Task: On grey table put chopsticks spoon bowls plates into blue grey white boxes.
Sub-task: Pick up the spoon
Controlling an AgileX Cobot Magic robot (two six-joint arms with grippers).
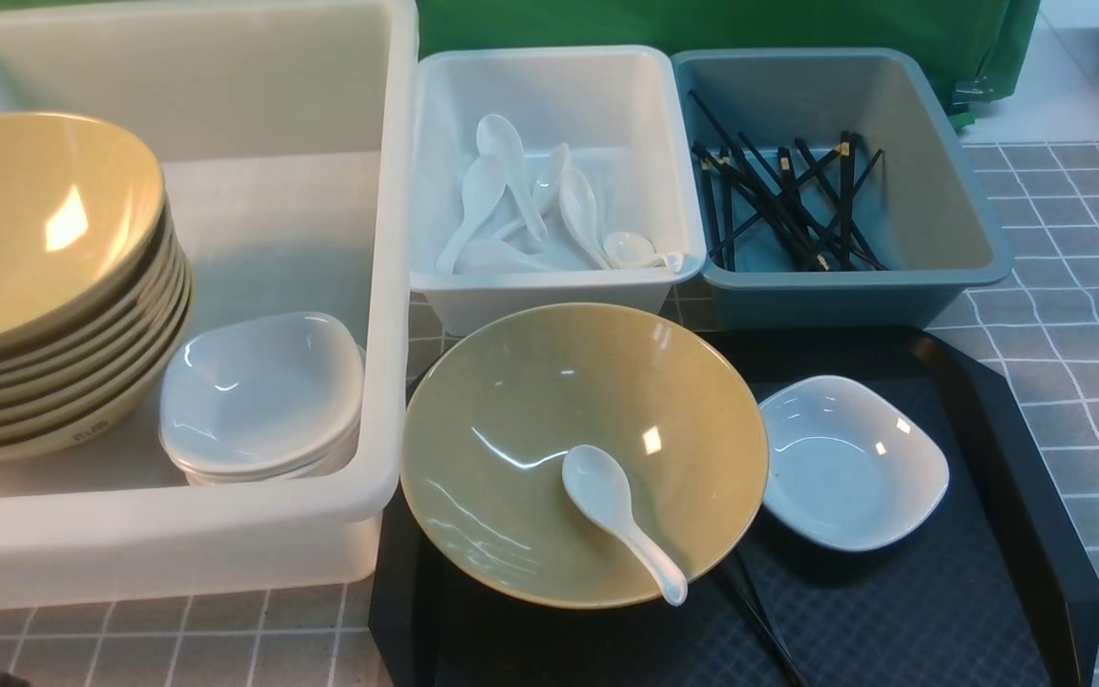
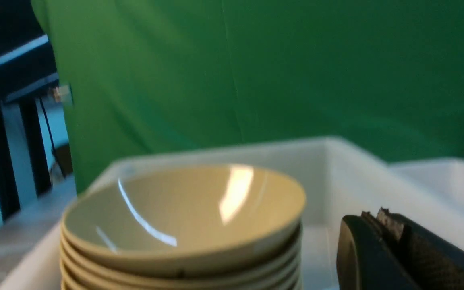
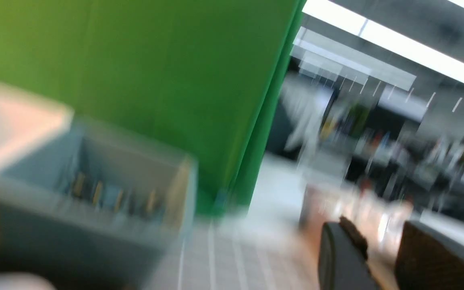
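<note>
Now glossy white soup spoon [image 1: 621, 520] lies in beige round bowl [image 1: 511, 420] on black tray [image 1: 893, 611], handle pointing near-right; right jaws parted, empty, probably nearer; left jaws shut beside stacked bowls [image 2: 175, 209].

There are three boxes: a large white box [image 1: 397, 239], a small white box [image 1: 559, 284] and a blue-grey box [image 1: 941, 191]. Roughly eight bowls [image 1: 34, 229], a few stacked plates [image 1: 263, 391] plus one loose plate [image 1: 845, 458], about seven spoons [image 1: 511, 181], chopsticks [image 1: 778, 200] too tangled to count, and one black tray [image 1: 988, 429].
</note>
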